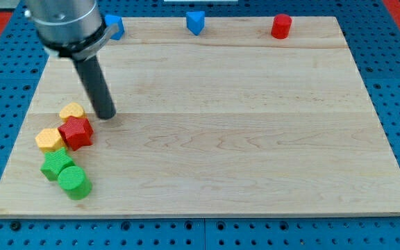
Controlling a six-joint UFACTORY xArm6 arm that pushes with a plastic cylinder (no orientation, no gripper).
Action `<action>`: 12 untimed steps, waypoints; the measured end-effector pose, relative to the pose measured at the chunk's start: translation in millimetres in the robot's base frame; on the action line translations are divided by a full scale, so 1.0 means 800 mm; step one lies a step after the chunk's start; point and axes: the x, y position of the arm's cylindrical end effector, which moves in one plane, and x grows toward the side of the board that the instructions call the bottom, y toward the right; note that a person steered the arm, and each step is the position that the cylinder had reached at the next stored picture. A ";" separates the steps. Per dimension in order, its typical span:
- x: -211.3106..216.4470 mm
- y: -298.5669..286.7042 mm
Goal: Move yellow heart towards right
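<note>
Wooden surface (255,139): yellow heart (71,111) at view's left, unmoved; tip (106,115) just right of it; no gripper fitted.

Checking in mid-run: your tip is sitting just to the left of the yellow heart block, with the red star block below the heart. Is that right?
Not quite. In the camera view, my tip sits just to the right of the yellow heart block, not its left. The red star block is indeed just below the heart.
</note>
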 end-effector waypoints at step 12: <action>0.018 0.074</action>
